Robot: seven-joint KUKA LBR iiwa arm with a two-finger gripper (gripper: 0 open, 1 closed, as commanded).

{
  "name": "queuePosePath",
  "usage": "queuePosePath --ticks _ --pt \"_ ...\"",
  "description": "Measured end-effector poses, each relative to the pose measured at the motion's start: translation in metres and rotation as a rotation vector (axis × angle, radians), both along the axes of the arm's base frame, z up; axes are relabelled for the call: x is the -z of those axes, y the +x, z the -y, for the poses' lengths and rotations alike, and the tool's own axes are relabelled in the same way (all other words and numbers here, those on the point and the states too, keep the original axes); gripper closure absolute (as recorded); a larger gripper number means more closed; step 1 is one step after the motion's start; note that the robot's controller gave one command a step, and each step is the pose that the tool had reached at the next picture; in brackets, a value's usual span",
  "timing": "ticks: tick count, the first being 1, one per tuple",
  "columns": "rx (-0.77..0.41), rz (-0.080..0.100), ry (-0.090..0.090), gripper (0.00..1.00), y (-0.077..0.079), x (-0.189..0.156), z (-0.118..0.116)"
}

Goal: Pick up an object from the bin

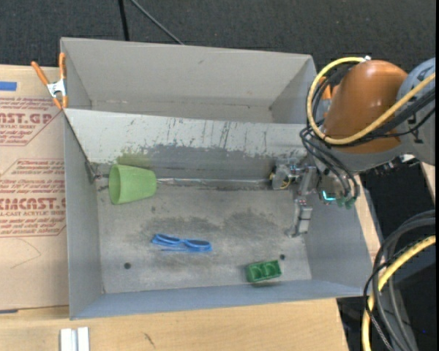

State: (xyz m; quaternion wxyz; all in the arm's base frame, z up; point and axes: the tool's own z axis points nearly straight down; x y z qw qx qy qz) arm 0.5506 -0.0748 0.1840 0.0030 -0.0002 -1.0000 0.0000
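My gripper [300, 225] hangs low at the right side of the bin, close to the right wall and just above the floor. Nothing shows in its grasp. A small dark green block [263, 271] lies on the floor near the front wall, a short way in front and to the left of the gripper. A flat blue plastic piece [181, 243] lies further left, in the front middle of the bin.
A light green cup [132, 183] lies on its side at the left of the bin, near the back wall. The arm with its orange cover and yellow cables reaches over the bin's right rim.
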Motion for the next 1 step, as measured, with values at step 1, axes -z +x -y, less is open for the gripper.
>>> queuePosePath --ticks 1 --pt "-0.329 0.023 -0.001 0.00 -0.0653 0.1127 -0.0356"
